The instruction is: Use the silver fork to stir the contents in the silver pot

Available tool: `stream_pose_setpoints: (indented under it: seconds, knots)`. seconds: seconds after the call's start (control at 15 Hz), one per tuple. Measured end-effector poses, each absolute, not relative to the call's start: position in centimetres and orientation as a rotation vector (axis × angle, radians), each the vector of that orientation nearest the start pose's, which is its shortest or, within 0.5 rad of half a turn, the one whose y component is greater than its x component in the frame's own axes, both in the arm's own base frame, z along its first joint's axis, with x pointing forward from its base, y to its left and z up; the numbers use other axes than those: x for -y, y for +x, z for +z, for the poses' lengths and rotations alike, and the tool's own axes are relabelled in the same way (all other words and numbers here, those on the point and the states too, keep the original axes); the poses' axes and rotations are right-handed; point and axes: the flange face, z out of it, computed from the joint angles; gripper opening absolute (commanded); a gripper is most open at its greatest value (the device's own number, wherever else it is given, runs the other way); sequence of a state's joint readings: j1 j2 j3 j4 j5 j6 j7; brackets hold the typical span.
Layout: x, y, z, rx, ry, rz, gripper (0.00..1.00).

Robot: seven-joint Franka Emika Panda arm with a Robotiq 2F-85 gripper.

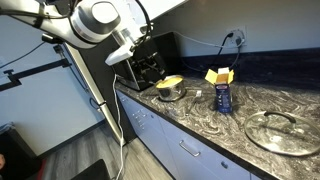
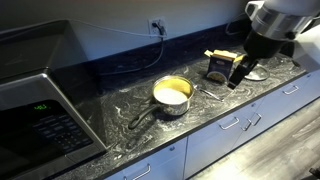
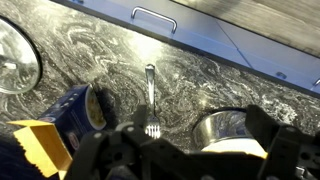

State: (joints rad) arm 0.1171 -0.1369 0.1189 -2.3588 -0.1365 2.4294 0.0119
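The pincer (image 3: pixel 195 150) hangs above the bench (image 3: pixel 200 70) with its jaws spread wide, holding nothing. Just beyond it the silver fork (image 3: pixel 150 95) lies flat on the bench, untouched, between the dark blue carton (image 3: pixel 75 112) and the silver pot (image 3: pixel 225 125), whose pale yellow contents (image 2: pixel 172 90) fill it. Farther off the glass lid (image 3: pixel 15 55) rests on the bench, and a drawer handle (image 3: pixel 155 15) shows past the bench's edge.

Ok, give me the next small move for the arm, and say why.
Probably lower the open gripper onto the silver fork, jaws astride its handle. The fork lies flat on the counter between the dark blue carton and the silver pot, untouched, just ahead of the gripper in the wrist view. Nothing is held yet, so stirring cannot start.
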Motion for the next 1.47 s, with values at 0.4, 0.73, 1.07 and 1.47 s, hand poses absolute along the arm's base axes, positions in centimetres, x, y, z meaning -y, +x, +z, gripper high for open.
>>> stream_pose_setpoints:
  seconds: [0.4,0.73,1.07,1.47]
  knots:
    - [-12.7,55.1,35.6,0.511,-3.152,-0.307,1.0]
    - [-11.3,58.5,31.7,0.451,-3.123,-0.41,1.0]
    - [-8.0,60.0,27.7,0.369,-3.124,-0.494,1.0]
    - [-7.4,60.3,27.1,0.359,-3.131,-0.488,1.0]
